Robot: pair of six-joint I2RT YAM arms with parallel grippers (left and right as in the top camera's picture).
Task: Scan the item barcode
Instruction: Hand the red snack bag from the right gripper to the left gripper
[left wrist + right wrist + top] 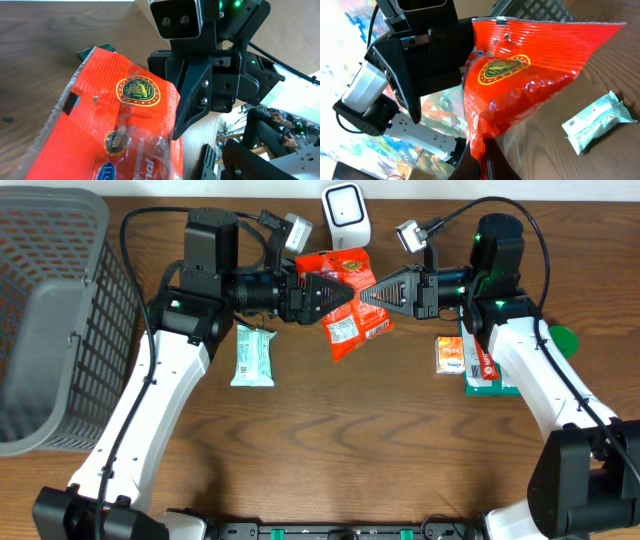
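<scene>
Overhead: red snack bag [345,295] is up off the worktop [330,440], hanging between the two arms just in front of the white scanner [345,210]. The bag's top edge is near the scanner's base; can't tell if it touches.

Right claw [366,295]: pressed together on the bag's edge. Right wrist view confirms it: the fingertips pinch a corner of the film and the bag hangs out from there. It's one thin pinch, so the bag sags and creases, which is likely why the other arm is in there.

Left claw [322,292]: jaws spread, straddling the opposite side of the bag. Can't tell whether either finger touches the film. My read is that it's there as a second grip, to stretch the bag flat or turn it so the code faces the scanner window.

Barcode: visible overhead, on the bag's lower right edge. Overhead shows a white printed panel on the bag's lower half, too small to read. Wrist views show only the gold crest side. Can't say the code faces the scanner; I'd guess not.

Other goods lie apart from the scan spot:
- wrapped bar [252,355] beside the left arm
- orange packet [450,355] and green box [487,372] beside the right arm
- grey basket [50,310] far left, probably the drop-off for scanned goods

Risk: slick film, single pinch. If the left claw closes off-centre, the bag could twist or slip.
</scene>
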